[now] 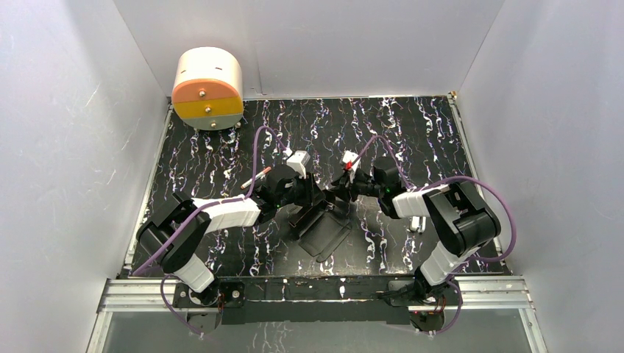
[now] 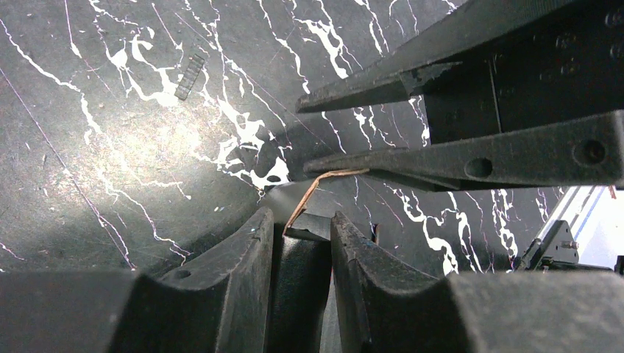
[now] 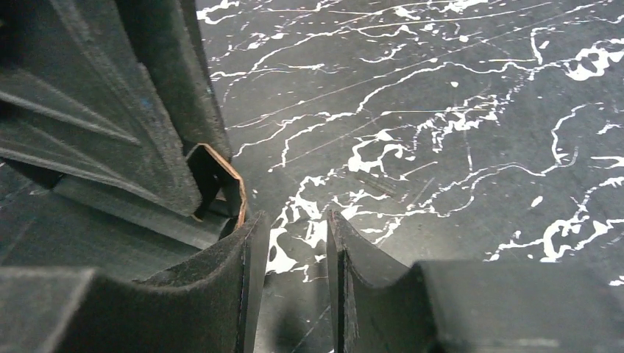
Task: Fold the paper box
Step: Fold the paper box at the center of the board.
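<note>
The paper box point(image 1: 327, 234) lies in the middle of the counter point(image 1: 221, 147), toward the near edge. One panel is flat on the surface and another part is raised between the two arms. Seen from above, the left end effector point(image 1: 315, 197) and the right end effector point(image 1: 337, 194) meet over this raised part. Bare marbled counter lies on both sides for swinging. A round white-and-orange drum point(image 1: 208, 88) stands well apart in the far left corner.

In the left wrist view, the left end effector seems clamped: a dark folded part of the paper box point(image 2: 298, 283) fills the gap between its fingers point(image 2: 235, 254). The right end effector point(image 2: 313, 134) comes from the side with jaws apart, the lower one touching the brown cut edge. I judge the push should follow the crease slowly, with the left hold firm, otherwise the thin card may buckle.

In the right wrist view, the right end effector point(image 3: 294, 220) is open with only counter between its fingers. The bent edge of the paper box point(image 3: 213, 173) is just beside one finger, not inside.
</note>
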### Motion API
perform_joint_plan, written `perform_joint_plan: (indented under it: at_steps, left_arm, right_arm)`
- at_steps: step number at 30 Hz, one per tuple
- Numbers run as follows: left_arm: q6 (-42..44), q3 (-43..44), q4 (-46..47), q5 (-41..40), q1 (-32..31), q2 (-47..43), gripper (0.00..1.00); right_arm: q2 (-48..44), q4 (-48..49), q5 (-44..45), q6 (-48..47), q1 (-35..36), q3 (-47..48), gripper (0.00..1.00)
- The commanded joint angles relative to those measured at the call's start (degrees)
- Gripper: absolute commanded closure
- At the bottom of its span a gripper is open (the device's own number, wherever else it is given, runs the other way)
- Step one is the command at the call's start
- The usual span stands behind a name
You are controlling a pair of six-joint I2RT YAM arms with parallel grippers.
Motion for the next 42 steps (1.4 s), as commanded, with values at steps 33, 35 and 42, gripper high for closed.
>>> perform_joint_plan:
  at_steps: [33, 35, 42]
  left_arm:
    - [-0.3, -4.1, -1.0, 1.4, -0.1, -8.7, 0.51]
    - [-0.3, -4.5, -2.6, 0.7, 0.0, -10.5, 0.48]
    - [-1.3, -3.9, -17.3, -9.1, 0.0, -19.6, 0.42]
  right_arm:
    - [-6.1, 11.7, 0.1, 4.2, 5.2, -12.6, 0.53]
    - [-6.3, 11.7, 0.3, 4.2, 5.6, -12.8, 0.52]
    - [-7.0, 11.2, 1.1, 4.5, 7.2, -13.3, 0.52]
